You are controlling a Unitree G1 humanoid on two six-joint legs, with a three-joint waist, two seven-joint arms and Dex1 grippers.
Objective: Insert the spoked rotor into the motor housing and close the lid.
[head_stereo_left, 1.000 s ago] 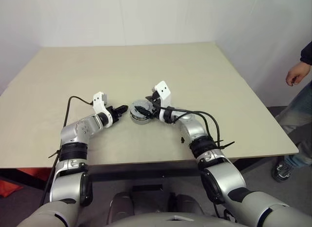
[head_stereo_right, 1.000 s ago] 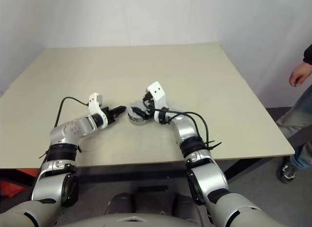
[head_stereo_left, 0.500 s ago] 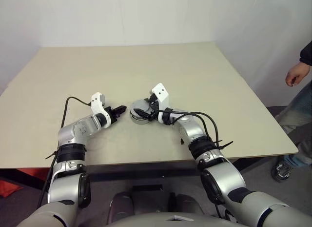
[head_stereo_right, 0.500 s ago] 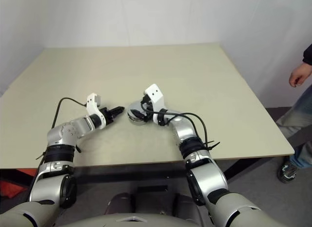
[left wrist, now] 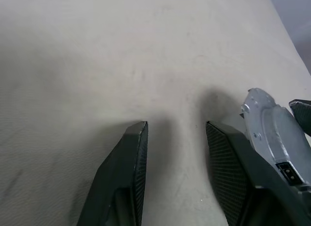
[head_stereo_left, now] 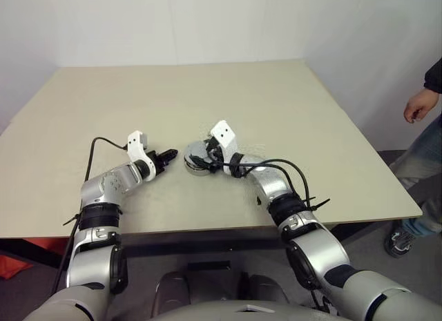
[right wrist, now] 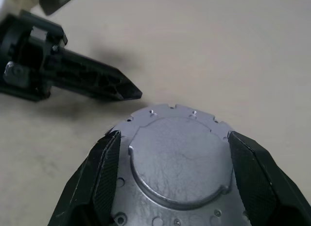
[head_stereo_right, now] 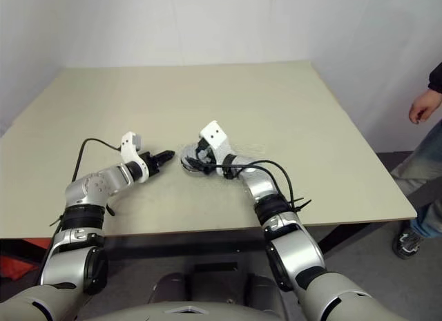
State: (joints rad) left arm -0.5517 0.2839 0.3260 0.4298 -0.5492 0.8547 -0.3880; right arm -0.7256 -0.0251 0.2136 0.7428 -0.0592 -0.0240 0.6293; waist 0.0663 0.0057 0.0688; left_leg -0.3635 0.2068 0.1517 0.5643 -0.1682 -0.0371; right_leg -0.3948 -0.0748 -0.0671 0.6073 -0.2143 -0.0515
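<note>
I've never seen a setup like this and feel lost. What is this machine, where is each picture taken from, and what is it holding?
It is a humanoid robot with two arms at a beige table. The two wide pictures come from cameras in its head, looking down; the two close-ups come from cameras on its wrists. Its right hand has its two black fingers on either side of the lid, a round grey notched disc. Its left hand sits open and empty beside it. A person stands at the table's right edge.

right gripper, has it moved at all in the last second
Yes. The right gripper has kept its place at the lid on the table, jaws either side of its rim, but it has rolled: its white wrist block now leans further toward the left gripper.
</note>
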